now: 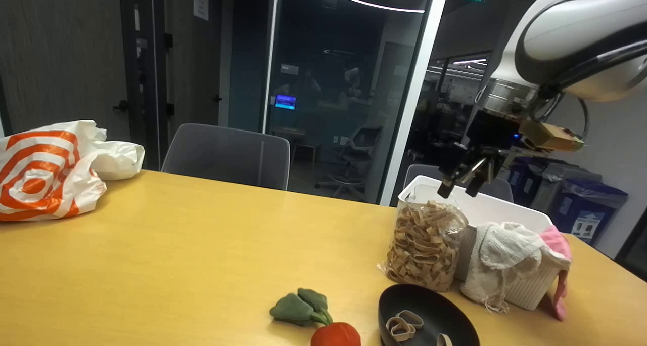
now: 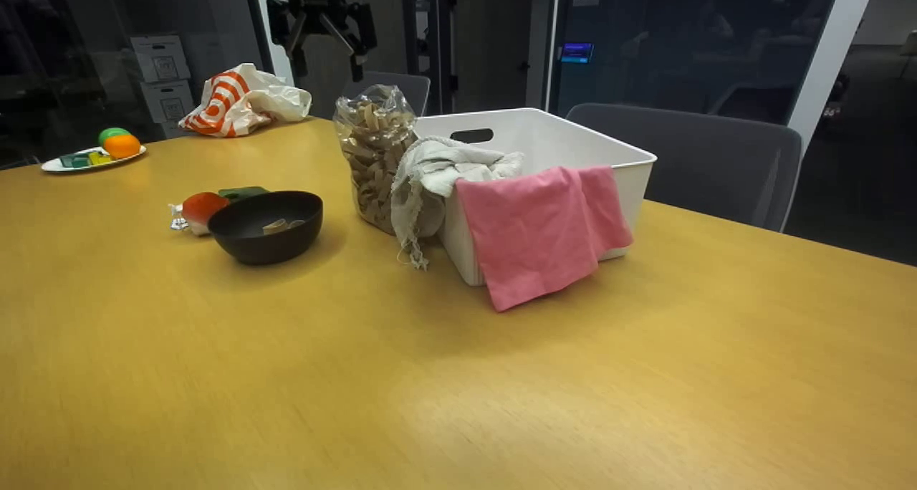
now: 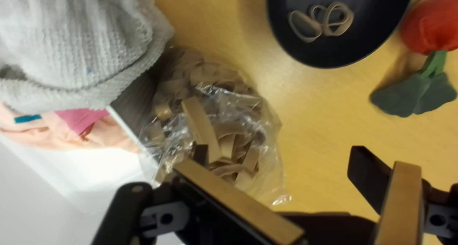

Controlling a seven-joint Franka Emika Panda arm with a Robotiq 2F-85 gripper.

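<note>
That black two-fingered claw [image 2: 328,66], upper left in an exterior view, gapes wide above a clear plastic bag [image 2: 375,162] of tan rubber bands [image 3: 202,128].

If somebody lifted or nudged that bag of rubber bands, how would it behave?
The bag would probably crumple, since it looks thin and wrinkled near the top. It may feel fairly heavy, being packed with rubber bands. Standing taller than wide, it could tip or slump when nudged.
</note>
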